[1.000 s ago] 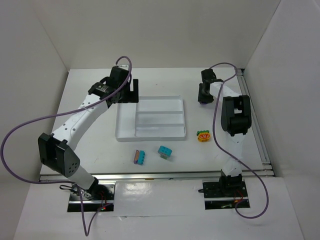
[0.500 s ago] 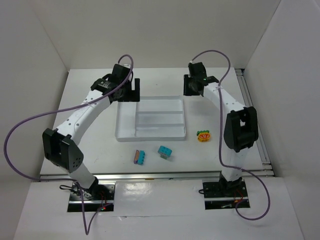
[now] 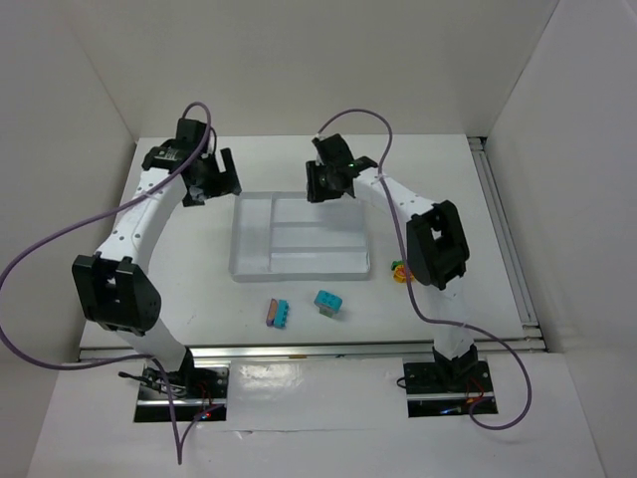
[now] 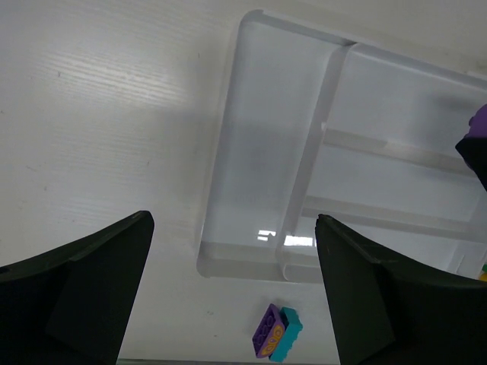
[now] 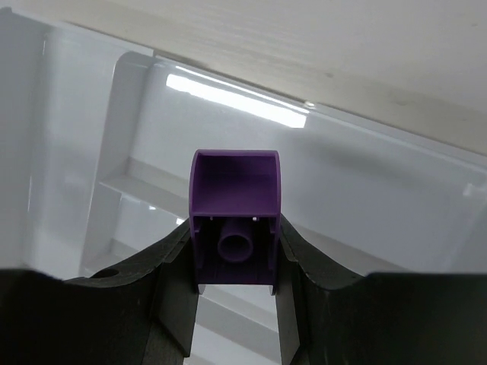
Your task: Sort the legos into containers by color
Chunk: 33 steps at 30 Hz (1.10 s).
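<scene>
Right claw [image 5: 234,255]: closed on one purple lego [image 5: 234,199]. It pinches the two side walls, with the hollow underside turned to the wrist camera, and holds the brick in the air clear of everything.

Left claw [image 3: 211,182]: wide open and holding nothing. It hangs over the desk [image 3: 179,259], off the tray's left end.

Beneath the right claw: tray [image 3: 299,263], translucent white.
- Tall narrow section [image 3: 253,234]: down and to the claw's left. No brick is visible in it.
- Three long sections [image 3: 318,239]: the farthest appears to lie straight under the held brick, though the claw's height makes that uncertain. No brick is visible in any of them.

Behind the right claw, toward the arm bases and past the tray's near wall, on the desk:
- purple-and-cyan stack [image 3: 278,314]
- cyan brick [image 3: 327,303]
- orange-and-green stack [image 3: 400,270], partly hidden by the right arm

Handling note for the drop:
- Centre the brick over one section, well away from the dividers.
- Lower it close to the floor before letting go, since a light brick is likely to bounce or tip over a low wall.
- Whichever section takes it should then be kept for purple.
</scene>
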Each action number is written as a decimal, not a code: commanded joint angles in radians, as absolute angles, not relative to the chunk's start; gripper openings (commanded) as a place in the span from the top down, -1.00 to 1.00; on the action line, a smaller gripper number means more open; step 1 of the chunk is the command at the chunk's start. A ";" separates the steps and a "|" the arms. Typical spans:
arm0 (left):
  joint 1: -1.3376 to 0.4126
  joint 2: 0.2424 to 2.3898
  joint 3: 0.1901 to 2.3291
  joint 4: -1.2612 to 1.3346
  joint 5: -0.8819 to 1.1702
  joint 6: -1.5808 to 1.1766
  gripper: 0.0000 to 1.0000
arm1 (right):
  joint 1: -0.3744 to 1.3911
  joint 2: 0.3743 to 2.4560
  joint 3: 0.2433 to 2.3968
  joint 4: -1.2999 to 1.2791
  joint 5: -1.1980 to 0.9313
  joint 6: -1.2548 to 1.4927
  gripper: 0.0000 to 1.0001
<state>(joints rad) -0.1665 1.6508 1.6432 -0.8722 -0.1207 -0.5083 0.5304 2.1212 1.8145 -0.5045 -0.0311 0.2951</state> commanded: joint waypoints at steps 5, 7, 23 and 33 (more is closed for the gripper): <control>-0.124 1.579 1.597 -0.862 0.040 -0.502 -1.00 | 0.557 2.198 1.924 -0.546 0.018 0.301 0.64; -0.124 1.578 1.597 -0.862 0.063 -0.502 -1.00 | 0.557 2.209 1.924 -0.546 0.029 0.310 0.38; -0.163 1.500 1.499 -0.851 0.057 -0.480 -1.00 | 0.575 1.791 1.553 -0.514 0.149 0.235 -0.59; -0.172 1.558 1.537 -0.833 0.089 -0.480 -1.00 | 0.895 1.439 1.134 -0.669 0.031 0.310 -0.70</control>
<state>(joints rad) -0.1665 1.5471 1.4883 -0.8581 0.0643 -0.4973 0.7940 1.4357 1.2224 -0.5652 0.0677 0.2596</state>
